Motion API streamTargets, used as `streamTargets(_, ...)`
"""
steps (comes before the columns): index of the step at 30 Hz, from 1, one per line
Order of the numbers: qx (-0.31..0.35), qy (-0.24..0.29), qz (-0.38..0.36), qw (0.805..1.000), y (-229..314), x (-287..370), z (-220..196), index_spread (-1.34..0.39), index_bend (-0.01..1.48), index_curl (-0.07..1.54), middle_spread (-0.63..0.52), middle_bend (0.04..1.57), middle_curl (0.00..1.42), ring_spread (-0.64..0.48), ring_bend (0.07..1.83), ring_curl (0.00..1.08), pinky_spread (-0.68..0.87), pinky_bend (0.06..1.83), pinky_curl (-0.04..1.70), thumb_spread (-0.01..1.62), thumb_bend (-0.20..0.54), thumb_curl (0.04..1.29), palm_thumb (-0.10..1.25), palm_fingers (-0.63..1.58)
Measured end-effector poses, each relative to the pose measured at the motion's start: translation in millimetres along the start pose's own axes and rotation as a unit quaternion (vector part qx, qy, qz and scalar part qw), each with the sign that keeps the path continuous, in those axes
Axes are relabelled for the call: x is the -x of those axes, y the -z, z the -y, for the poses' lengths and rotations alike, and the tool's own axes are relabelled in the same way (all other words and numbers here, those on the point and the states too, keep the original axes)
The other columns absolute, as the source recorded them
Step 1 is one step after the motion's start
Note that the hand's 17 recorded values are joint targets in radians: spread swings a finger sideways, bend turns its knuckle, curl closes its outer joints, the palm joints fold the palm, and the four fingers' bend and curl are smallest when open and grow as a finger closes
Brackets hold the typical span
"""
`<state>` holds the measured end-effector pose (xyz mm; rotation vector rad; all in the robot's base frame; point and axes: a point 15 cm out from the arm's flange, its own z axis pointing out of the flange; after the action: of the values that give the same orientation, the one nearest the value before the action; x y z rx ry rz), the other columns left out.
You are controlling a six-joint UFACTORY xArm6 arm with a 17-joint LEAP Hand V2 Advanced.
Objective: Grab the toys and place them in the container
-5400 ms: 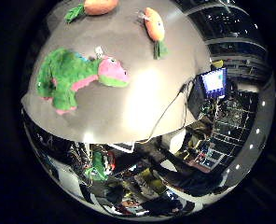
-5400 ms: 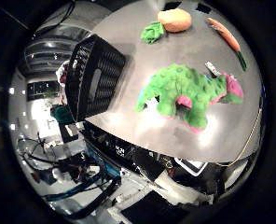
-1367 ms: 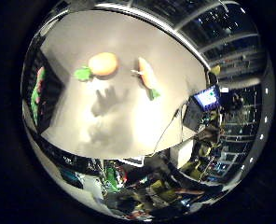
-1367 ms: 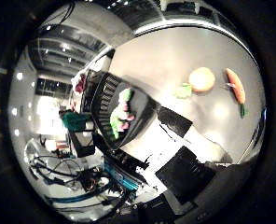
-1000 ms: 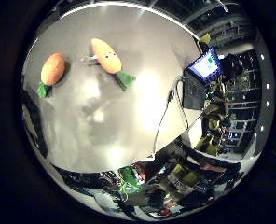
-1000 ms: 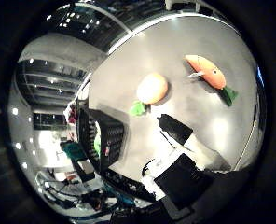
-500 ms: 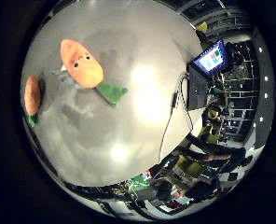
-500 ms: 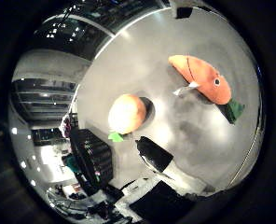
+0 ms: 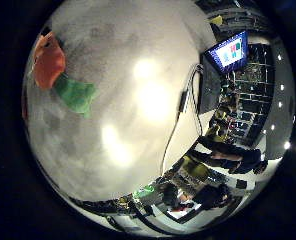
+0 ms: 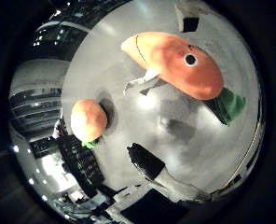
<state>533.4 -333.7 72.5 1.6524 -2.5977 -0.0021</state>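
Note:
In the right thumb side palm view an orange carrot toy (image 10: 175,63) with a black eye and a green leaf end lies on the grey table (image 10: 175,131), close under the palm. A round orange toy (image 10: 89,119) with a small green leaf lies farther off. The black slatted container (image 10: 82,166) stands beyond it at the table's edge. A black part of my hand (image 10: 152,161) reaches in from the edge, away from the carrot; the hand is open and holds nothing. The right little finger side palm view shows the carrot toy's leaf end (image 9: 60,78) on the table.
A lit monitor (image 9: 231,50) and cluttered benches stand beyond the table's edge (image 9: 178,120) in the right little finger side palm view. The room's floor and racks show past the container.
The whole picture has shifted: the camera has come closer to the carrot toy, which now fills more of the right thumb side palm view. The green and pink dinosaur toy is gone from the table; the other toys lie where they were.

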Motion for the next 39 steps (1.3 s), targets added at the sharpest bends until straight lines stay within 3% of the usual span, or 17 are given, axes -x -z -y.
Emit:
streamTargets(5,0.005,0.001,-0.003,1.000,-14.6,-3.5,-1.1,-0.23,0.51,0.43,0.10,0.19,0.26,0.19,0.17,0.16,0.37,0.19,0.30,1.05,-0.021,0.29,0.47,0.19)
streamTargets(10,0.006,0.000,-0.004,1.000,-18.6,-5.6,-1.4,-0.26,0.73,0.48,0.05,0.25,0.30,0.17,0.15,0.13,0.36,0.15,0.26,1.05,-0.005,0.31,0.58,0.29)
streamTargets(14,0.007,0.002,-0.007,1.000,-18.5,-7.5,-2.4,-0.35,1.04,0.58,-0.04,0.38,0.35,0.10,0.16,0.11,0.34,0.14,0.20,1.04,0.046,0.36,0.83,0.39)
streamTargets(18,0.000,-0.002,-0.009,1.000,-6.2,-17.5,-1.2,-0.39,1.21,0.62,-0.14,0.49,0.38,0.03,0.17,0.11,0.32,0.14,0.16,1.03,0.066,0.40,0.98,0.44)
streamTargets(26,-0.041,-0.004,-0.018,0.999,90.3,-41.0,-6.1,-0.38,1.24,0.62,-0.21,0.56,0.41,-0.03,0.19,0.13,0.30,0.16,0.14,1.03,-0.012,0.42,1.04,0.44)
streamTargets(33,-0.017,0.028,-0.016,0.999,157.4,-34.4,-73.9,-0.38,1.24,0.61,-0.23,0.57,0.42,-0.04,0.19,0.15,0.30,0.17,0.13,1.04,-0.017,0.43,1.04,0.44)
streamTargets(39,-0.023,0.088,-0.015,0.996,204.4,10.6,-148.8,-0.39,1.24,0.61,-0.23,0.57,0.42,-0.05,0.19,0.16,0.30,0.17,0.14,1.04,-0.017,0.45,1.03,0.44)
